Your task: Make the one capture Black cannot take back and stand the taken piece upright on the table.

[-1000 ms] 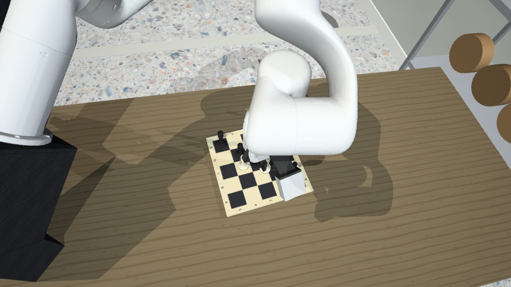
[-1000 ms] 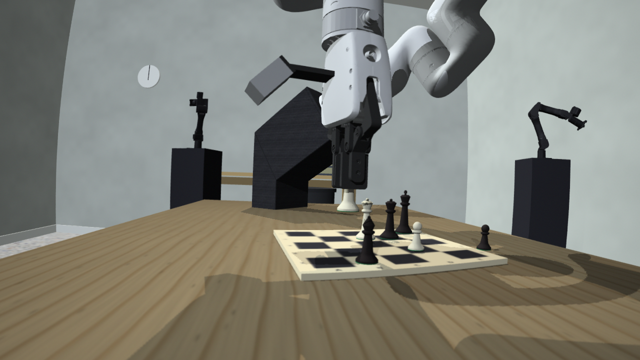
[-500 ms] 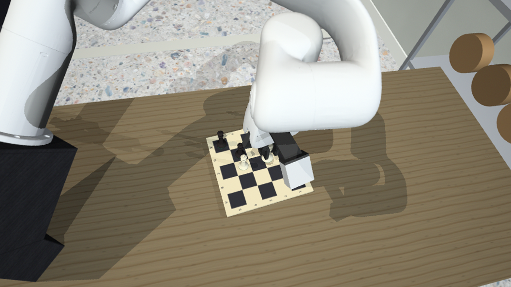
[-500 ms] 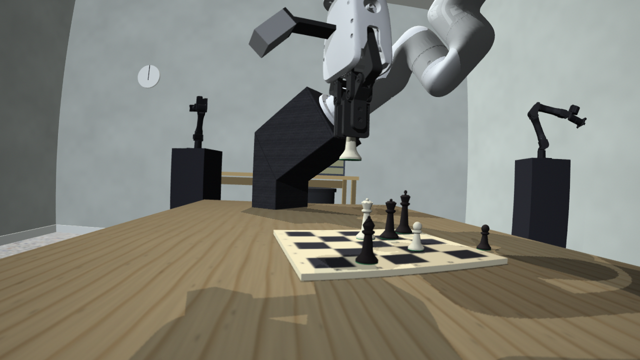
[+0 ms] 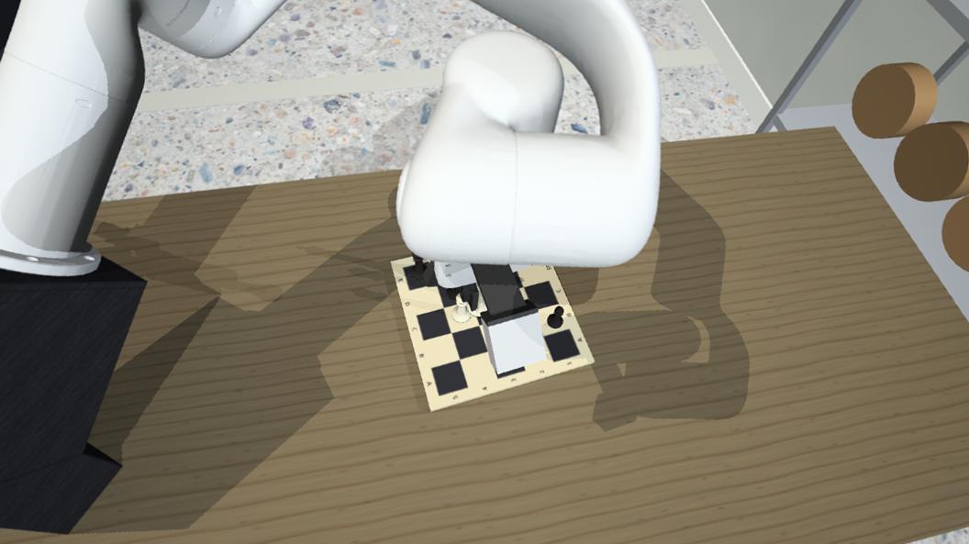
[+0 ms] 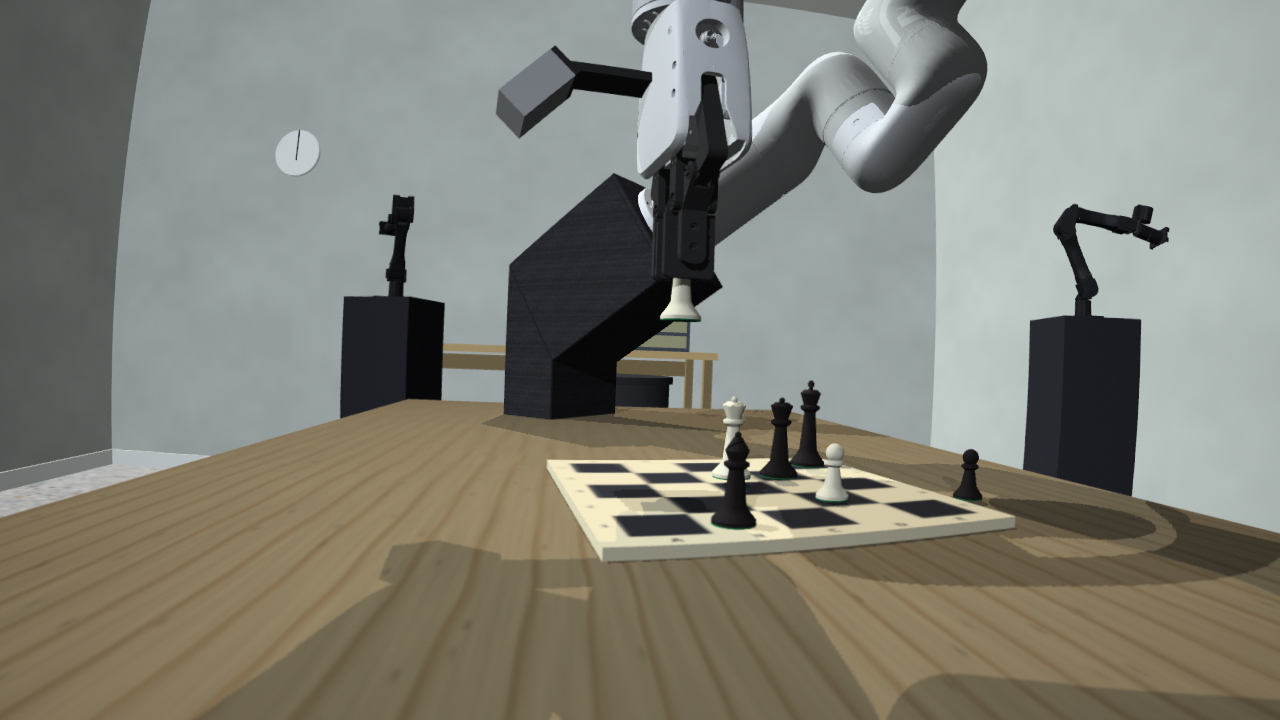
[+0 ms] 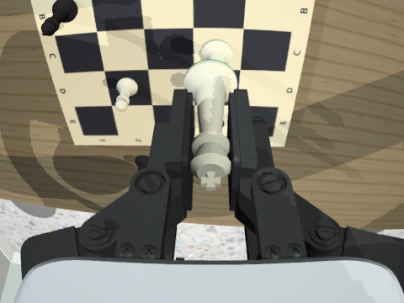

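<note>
One white king point(image 7: 210, 118) hangs clamped in the tool point(image 7: 210, 130), high above the chessboard point(image 6: 617, 546).

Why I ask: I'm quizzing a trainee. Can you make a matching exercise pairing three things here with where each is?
Things:
1. tall white king
2. small white pawn
3. round brown cylinders

Places:
A. on the grey shelf rack
B. clamped in the black hand, above the board
C. standing on the chequered chessboard

Pairs: 1-B, 2-C, 3-A
</note>
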`<state>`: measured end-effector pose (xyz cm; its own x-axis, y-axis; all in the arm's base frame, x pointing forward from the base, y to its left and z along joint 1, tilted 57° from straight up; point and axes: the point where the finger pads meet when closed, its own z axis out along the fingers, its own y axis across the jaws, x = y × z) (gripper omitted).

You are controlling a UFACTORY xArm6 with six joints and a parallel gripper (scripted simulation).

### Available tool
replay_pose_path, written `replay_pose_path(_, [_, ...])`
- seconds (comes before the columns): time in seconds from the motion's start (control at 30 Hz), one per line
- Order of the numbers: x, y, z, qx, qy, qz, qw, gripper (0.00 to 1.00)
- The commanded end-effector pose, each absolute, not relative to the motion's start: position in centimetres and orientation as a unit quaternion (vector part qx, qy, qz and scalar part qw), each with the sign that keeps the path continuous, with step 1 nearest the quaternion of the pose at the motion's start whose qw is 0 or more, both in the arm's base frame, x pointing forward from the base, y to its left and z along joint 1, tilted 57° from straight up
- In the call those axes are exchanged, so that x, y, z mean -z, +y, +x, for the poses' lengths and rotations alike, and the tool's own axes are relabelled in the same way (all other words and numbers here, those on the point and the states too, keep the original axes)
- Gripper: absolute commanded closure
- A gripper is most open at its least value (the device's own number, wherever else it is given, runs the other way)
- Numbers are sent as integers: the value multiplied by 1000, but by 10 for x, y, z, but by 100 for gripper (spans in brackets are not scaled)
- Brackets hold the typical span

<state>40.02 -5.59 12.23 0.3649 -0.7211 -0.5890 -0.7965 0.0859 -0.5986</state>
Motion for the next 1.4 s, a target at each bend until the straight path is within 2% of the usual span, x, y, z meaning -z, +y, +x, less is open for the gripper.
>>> replay_pose_path(0.0, [-119,-57,395,-41,569,-669,476,100])
replay_pose_path(0.5, [-115,-53,397,-41,569,-669,476,100])
replay_pose_path(1.37, [-68,6,440,-41,569,-669,476,100])
